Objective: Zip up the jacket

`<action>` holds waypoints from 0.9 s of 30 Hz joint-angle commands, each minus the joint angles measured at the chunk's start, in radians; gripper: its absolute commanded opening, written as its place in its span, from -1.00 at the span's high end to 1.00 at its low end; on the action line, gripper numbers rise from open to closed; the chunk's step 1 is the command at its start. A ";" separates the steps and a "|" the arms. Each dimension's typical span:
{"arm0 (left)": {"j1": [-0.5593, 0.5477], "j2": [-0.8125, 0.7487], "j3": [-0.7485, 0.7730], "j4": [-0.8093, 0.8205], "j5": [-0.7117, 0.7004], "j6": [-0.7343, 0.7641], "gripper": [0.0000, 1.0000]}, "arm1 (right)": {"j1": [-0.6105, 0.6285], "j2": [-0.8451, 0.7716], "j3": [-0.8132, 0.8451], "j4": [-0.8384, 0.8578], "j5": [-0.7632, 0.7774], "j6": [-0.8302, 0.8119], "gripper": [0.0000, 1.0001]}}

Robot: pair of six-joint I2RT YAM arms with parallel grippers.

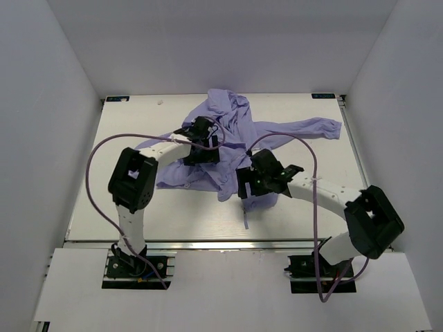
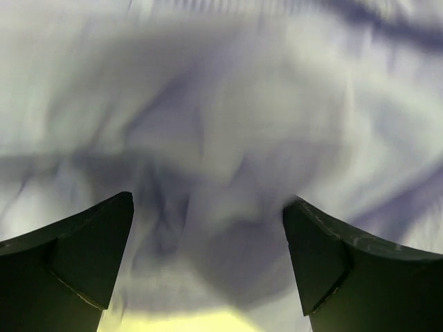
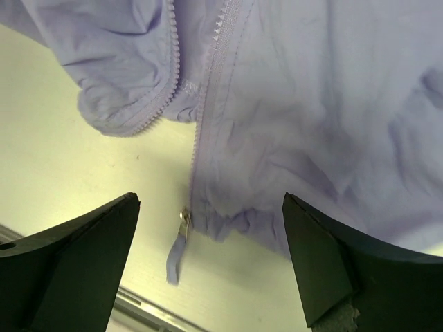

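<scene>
At the middle of the worktop (image 1: 138,214) you have the jacket (image 1: 232,114) lying crumpled. One sleeve (image 1: 308,129) stretches out toward the right edge and the rest is bunched toward the far side.

Your left jaws stand wide apart and grasp nothing. In the top view they sit over the left half of the jacket. The left wrist view shows only blurred lavender fabric filling the gap between them, so you cannot tell whether they touch it.

Your right jaws are also spread wide and empty, over the jacket's near hem. In the right wrist view the zipper (image 3: 208,90) runs down between them. Its two rows of teeth lie apart near the top of that view, one curling off to the left along a folded flap. The slider (image 3: 184,220) sits at the hem, at the bottom end of the other row. Its fabric pull tab (image 3: 174,259) lies on the bare worktop just below. The pull tab is between the right jaws and touched by neither.

A purple cable (image 1: 88,176) loops out beside your left arm.
</scene>
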 commanded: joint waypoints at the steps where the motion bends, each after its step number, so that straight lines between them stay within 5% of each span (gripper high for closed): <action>1: -0.005 -0.227 -0.081 0.015 0.035 -0.005 -0.96 | 0.004 -0.092 0.008 -0.074 0.034 -0.020 -0.79; 12: -0.005 -0.663 -0.423 0.040 0.071 -0.079 -0.96 | 0.044 -0.106 -0.040 -0.070 0.072 0.027 -0.74; 27: -0.005 -0.775 -0.549 -0.010 0.011 -0.114 -0.96 | 0.102 0.029 -0.055 -0.033 0.130 0.072 -0.39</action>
